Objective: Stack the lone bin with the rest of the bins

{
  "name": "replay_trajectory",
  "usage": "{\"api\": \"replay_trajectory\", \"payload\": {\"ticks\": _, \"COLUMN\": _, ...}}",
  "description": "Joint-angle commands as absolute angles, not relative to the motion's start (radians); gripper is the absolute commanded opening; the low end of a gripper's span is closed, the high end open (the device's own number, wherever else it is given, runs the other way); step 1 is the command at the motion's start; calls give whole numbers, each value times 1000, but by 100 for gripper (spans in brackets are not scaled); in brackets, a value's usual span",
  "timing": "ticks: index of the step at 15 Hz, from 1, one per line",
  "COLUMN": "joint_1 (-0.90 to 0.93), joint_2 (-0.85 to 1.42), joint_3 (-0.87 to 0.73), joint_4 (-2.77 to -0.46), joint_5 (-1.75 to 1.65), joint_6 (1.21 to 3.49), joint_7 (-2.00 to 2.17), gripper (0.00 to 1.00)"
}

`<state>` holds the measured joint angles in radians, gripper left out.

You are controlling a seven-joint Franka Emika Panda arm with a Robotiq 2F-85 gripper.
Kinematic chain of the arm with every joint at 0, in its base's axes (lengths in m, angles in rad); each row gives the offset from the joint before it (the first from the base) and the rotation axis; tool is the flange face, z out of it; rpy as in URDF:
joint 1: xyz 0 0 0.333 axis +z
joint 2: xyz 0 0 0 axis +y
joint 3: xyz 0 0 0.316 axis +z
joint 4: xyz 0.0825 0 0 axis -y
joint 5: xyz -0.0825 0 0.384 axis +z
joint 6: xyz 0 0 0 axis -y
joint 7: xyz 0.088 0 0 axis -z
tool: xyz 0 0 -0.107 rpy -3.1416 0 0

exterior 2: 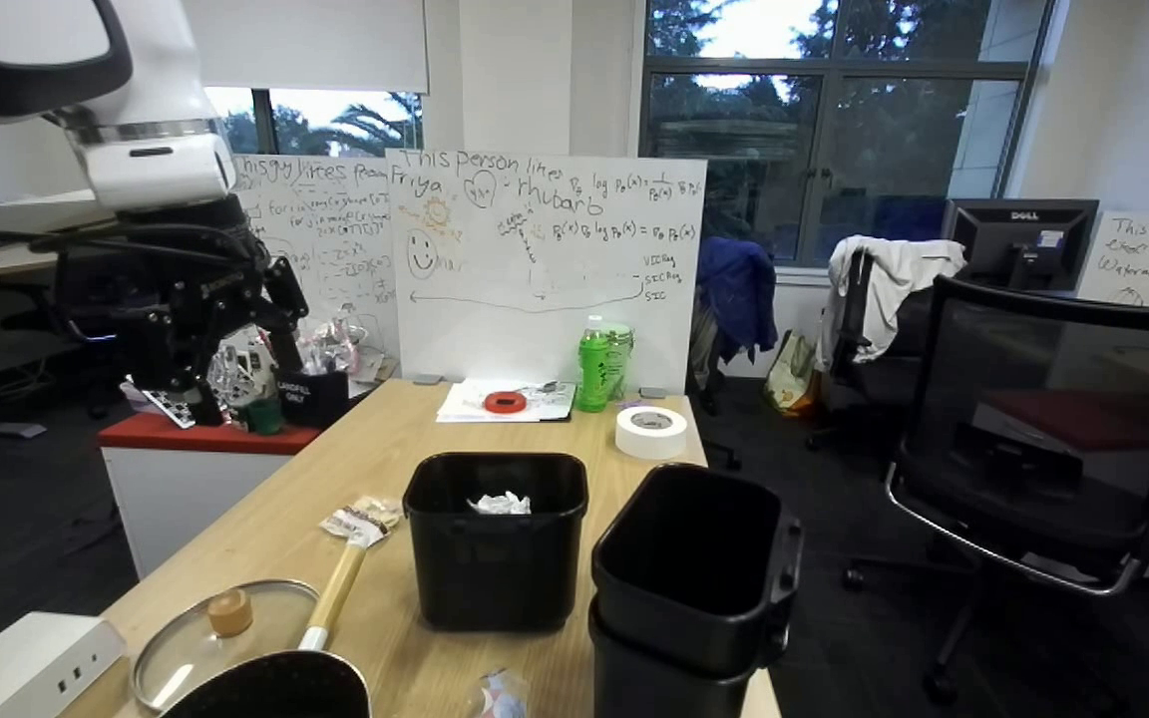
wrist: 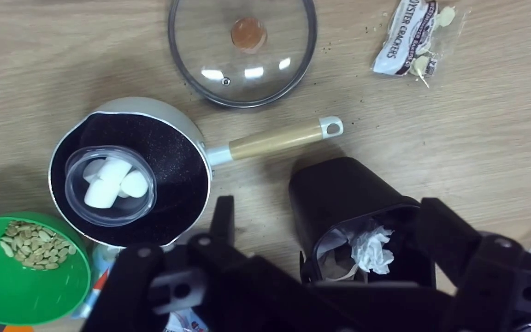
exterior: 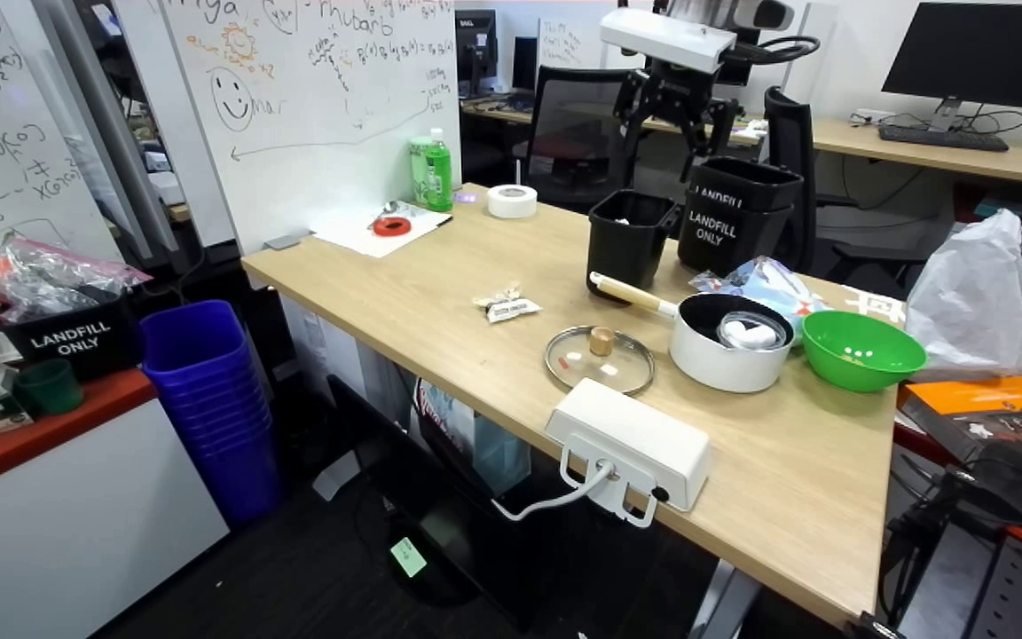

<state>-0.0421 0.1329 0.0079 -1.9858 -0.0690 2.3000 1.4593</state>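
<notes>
My end effector [wrist: 327, 203] parted wide, up above the counter [exterior: 422, 284]; lone bin [exterior 2: 497, 573] just beside the nested stack [exterior: 737, 222].
Jaws well apart in my wrist view. Lone bin stands upright on the counter, separate from the nested stack, crumpled paper [wrist: 372, 251] inside. Stack: upper bin [exterior 2: 674, 618] seated partway into lower bin [exterior 2: 634, 693], white LANDFILL lettering on both. Wrist view also gets pot [wrist: 178, 170] with tub [wrist: 75, 184] of marshmallows [wrist: 115, 182] in it, glass lid [wrist: 256, 57] near it, green bowl [wrist: 26, 295] of seeds [wrist: 37, 244] beside it.
</notes>
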Motion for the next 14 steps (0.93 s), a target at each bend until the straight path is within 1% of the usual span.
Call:
{"api": "replay_trajectory", "payload": {"ticks": 1, "joint_1": -29, "joint_2": 158, "joint_3": -32, "joint_4": -1968, "joint_5": -77, "joint_6": 2298, "joint_7": 1472, "gripper": 100}}
{"api": "replay_trajectory", "payload": {"ticks": 14, "joint_1": -53, "joint_2": 476, "joint_3": -148, "joint_4": -1719, "joint_5": 37, "joint_6": 2272, "joint_7": 1463, "gripper": 100}}
